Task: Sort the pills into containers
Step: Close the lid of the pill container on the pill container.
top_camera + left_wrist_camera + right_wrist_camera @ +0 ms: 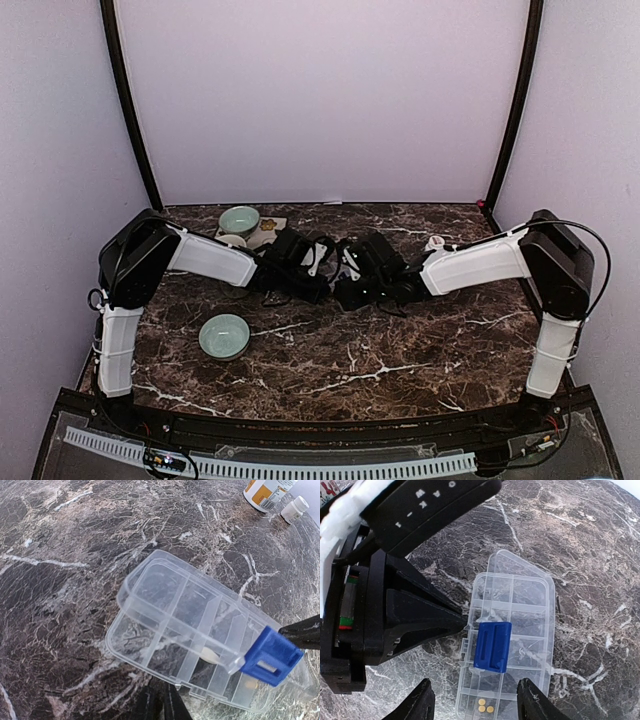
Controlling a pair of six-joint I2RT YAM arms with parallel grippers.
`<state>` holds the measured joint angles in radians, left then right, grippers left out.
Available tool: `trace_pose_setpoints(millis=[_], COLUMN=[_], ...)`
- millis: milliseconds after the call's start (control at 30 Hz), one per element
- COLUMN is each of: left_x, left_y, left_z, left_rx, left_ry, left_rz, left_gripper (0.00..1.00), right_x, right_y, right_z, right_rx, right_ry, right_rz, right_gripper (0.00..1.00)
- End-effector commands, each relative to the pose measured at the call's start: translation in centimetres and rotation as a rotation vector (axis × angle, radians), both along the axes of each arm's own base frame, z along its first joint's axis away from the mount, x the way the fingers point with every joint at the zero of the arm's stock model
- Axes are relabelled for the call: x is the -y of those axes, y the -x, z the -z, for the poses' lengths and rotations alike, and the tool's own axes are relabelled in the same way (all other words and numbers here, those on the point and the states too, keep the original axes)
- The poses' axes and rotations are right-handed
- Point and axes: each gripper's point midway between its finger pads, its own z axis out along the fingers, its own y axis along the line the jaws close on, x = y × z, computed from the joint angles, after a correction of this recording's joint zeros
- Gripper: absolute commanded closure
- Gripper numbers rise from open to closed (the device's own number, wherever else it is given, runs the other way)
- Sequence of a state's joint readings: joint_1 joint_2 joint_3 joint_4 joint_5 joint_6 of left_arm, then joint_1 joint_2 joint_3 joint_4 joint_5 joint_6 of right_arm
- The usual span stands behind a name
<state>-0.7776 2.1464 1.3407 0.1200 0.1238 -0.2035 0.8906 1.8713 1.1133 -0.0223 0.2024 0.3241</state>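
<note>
A clear compartmented container point(520, 605) lies flat on the marble, with a blue block point(492, 646) on its transparent lid. Three small yellow pills point(485, 706) lie in one end compartment, and a white oblong pill point(210, 655) lies in a middle one. My left gripper point(167, 687) is shut, its tips against a small tab on the container's point(165, 610) long edge. My right gripper point(479, 702) is open above the pill end of the box, one finger on each side. From above, both grippers point(338, 278) meet at mid-table and hide the box.
Two pale green bowls stand on the left, one at the back point(240, 220) and one nearer the front point(224, 335). A small white-capped bottle point(294, 509) and a larger labelled bottle point(265, 492) stand beyond the box. A pale patterned board lies by the back bowl.
</note>
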Motion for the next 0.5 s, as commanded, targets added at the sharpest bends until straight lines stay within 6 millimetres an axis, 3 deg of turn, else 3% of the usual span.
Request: trace_pose_setpoints(millis=[0, 467], left_x=[0.6, 0.3], left_y=[0.3, 0.5], left_z=[-3.0, -2.9], left_rx=[0.037, 0.036], left_ry=[0.054, 0.052], left_rz=[0.018, 0.014], left_gripper=[0.91, 0.92], right_x=[-1.3, -1.7], right_y=[1.1, 2.0], right_z=[0.8, 2.7], right_rx=[-0.037, -0.118], right_ry=[-0.058, -0.147], right_rz=[-0.024, -0.010], right_gripper=[0.43, 0.43])
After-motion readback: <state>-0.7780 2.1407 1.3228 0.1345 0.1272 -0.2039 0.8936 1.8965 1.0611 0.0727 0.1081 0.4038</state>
